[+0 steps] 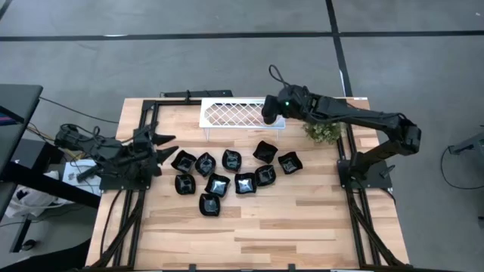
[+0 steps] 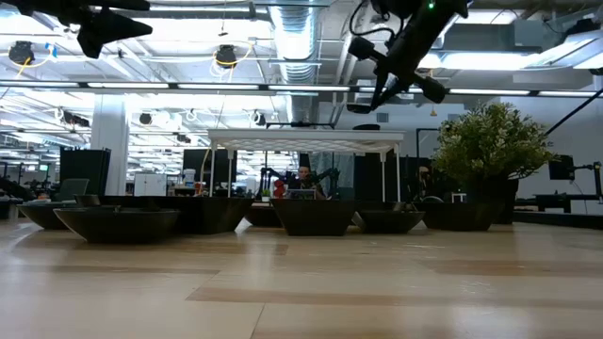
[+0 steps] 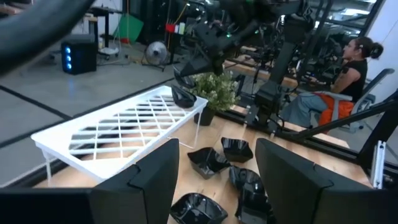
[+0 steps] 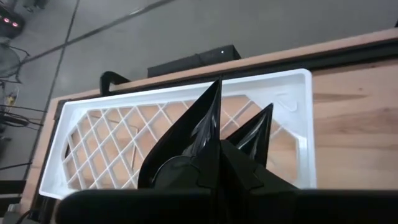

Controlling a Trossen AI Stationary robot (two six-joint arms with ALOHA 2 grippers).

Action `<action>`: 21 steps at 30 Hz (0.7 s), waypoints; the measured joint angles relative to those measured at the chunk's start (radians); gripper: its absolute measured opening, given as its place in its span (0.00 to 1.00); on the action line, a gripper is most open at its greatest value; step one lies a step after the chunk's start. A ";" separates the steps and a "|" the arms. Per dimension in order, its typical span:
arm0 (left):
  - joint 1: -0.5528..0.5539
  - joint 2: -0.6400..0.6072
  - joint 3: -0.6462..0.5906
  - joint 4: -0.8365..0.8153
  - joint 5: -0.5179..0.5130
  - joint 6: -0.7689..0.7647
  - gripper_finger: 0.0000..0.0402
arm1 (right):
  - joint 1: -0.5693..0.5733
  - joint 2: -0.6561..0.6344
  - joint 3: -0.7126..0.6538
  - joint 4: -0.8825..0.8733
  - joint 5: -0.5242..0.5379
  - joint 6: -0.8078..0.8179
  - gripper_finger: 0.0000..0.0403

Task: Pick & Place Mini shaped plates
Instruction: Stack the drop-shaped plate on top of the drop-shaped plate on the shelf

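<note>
From above, the right claw point(image 1: 270, 110) is seen over the right end of the white lattice tray point(image 1: 227, 113), closed on a mini shaped plate point(image 1: 268, 115). One other mini plate is on the tray and the rest are clustered on the counter point(image 1: 302, 227); the left claw point(image 1: 165, 147) is spread wide beside them. At counter height, the dishes point(image 2: 311, 215) are lined before the plant point(image 2: 490, 141). Through the left wrist, the held plate point(image 3: 183, 96) is seen at the tray's far end. Through the right wrist, it point(image 4: 193, 143) is pinched above the lattice.

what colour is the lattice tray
White, with a diamond lattice top; the lattice tray shows best in the right wrist view.
</note>
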 joint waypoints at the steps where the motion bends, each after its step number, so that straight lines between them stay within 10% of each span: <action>1: 0.000 -0.003 0.000 0.000 -0.001 0.012 0.53 | -0.013 0.000 0.007 -0.012 -0.022 0.000 0.00; 21: 0.055 -0.004 0.000 -0.005 0.002 0.066 0.53 | -0.038 0.065 0.086 -0.196 -0.043 0.050 0.00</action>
